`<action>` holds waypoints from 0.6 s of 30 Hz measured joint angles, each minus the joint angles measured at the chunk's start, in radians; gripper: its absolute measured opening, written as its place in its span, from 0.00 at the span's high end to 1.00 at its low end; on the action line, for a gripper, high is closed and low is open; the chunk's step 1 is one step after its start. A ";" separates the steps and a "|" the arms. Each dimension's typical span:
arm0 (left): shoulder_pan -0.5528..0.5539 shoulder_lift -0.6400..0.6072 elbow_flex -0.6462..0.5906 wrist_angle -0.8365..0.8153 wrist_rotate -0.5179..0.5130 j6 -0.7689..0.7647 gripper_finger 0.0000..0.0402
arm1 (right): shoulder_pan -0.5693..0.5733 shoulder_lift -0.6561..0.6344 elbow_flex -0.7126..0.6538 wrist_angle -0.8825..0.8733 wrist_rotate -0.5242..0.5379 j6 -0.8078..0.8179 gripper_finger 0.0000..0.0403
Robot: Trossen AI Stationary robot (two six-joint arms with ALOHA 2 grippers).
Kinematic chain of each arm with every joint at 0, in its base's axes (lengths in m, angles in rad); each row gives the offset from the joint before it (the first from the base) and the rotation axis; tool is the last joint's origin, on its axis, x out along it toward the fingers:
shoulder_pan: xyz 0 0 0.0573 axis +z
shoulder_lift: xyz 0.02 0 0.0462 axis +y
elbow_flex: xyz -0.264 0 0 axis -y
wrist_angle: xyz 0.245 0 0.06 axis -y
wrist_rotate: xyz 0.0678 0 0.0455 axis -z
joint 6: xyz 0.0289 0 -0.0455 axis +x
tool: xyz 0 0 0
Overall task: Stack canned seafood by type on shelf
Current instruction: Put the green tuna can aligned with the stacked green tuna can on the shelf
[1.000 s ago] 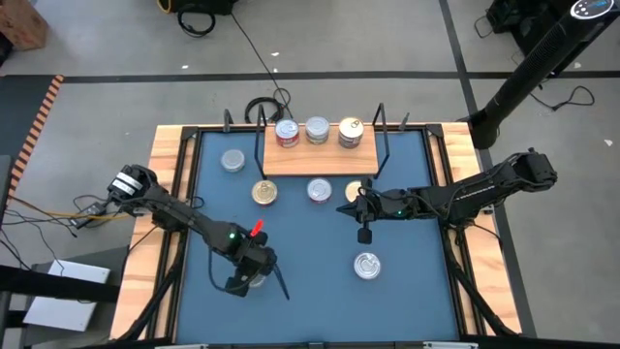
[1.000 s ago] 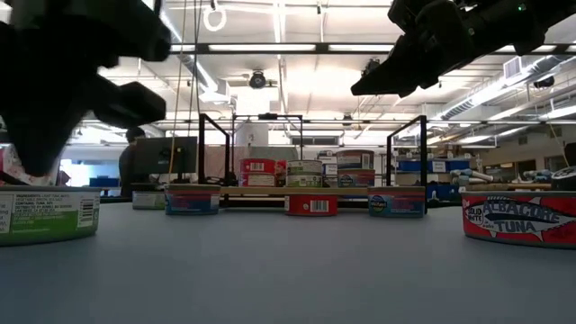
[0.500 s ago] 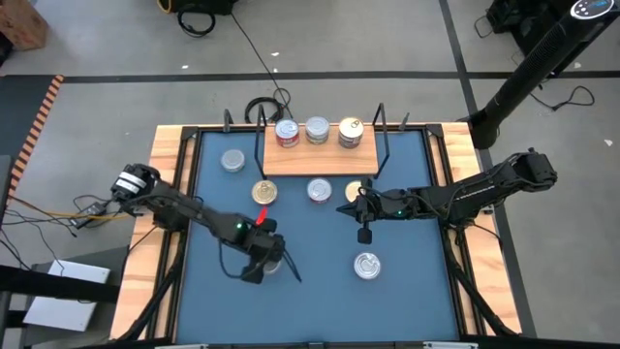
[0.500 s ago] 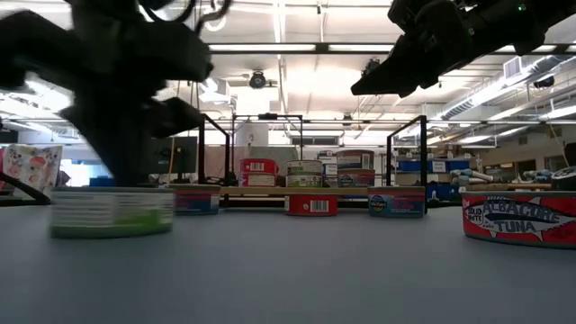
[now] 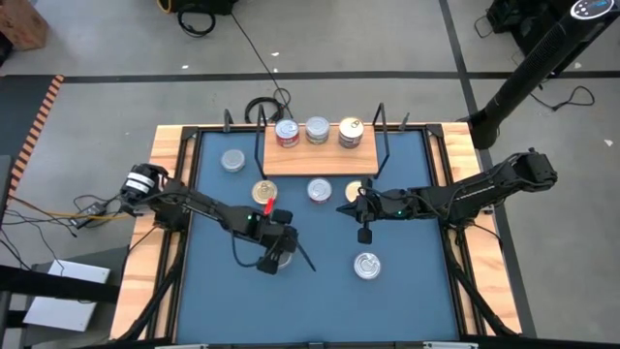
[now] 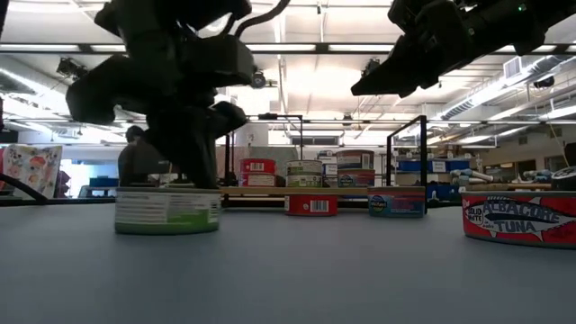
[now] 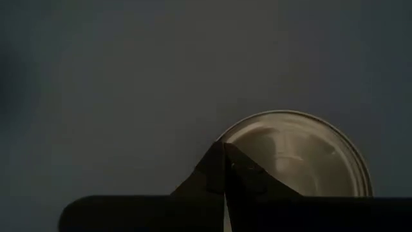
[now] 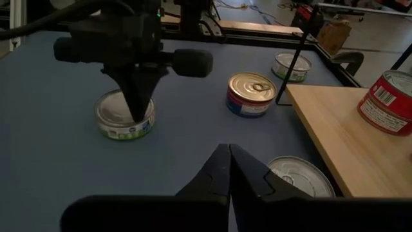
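A flat tin with a green-and-white label (image 6: 167, 210) stands on the blue table top (image 5: 320, 291), left of the middle. My left gripper (image 5: 275, 254) is shut and points steeply down onto its silver lid (image 8: 122, 106). My right gripper (image 5: 365, 234) hangs shut above the table, right of the middle, touching nothing. The shelf (image 5: 320, 160) is a wooden board at the far edge and carries three tins: a red-sided one (image 5: 286, 133), a silver one (image 5: 317, 129) and a gold-topped one (image 5: 350, 132). My left gripper presses its shut fingertips (image 8: 137, 106) down on the tin's lid close to the rim (image 7: 251, 136). The fingers come from above, slanting slightly from the table's left. The tin stands flat with its bottom on the table.
More tins stand on the table: a silver one (image 5: 232, 160) at the far left, a gold-topped one (image 5: 263, 192), a silver one (image 5: 319, 190) and a half-hidden one (image 5: 355, 191) before the shelf, and a red-sided tuna tin (image 5: 366, 265) near the right. Black wire uprights (image 5: 382, 136) flank the shelf.
My left gripper, still shut, has gone toward the table's right edge and slightly toward the far edge. The green-labelled tin has slid along the table with it, still flat on its bottom.
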 joint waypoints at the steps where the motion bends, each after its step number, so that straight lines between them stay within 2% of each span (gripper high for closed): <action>1: 0.004 0.002 0.007 0.002 -0.006 0.015 1.00 | 0.000 0.000 0.000 -0.002 0.000 0.000 0.97; 5: 0.018 -0.001 0.056 -0.045 -0.056 0.050 1.00 | 0.000 0.000 0.000 -0.002 0.000 0.000 0.95; 10: 0.008 -0.022 0.123 -0.129 -0.062 0.047 1.00 | 0.000 0.000 0.000 -0.003 0.000 0.000 0.96; 18: -0.057 -0.047 0.095 -0.181 0.016 -0.053 1.00 | 0.000 0.000 0.000 -0.040 0.000 0.024 0.97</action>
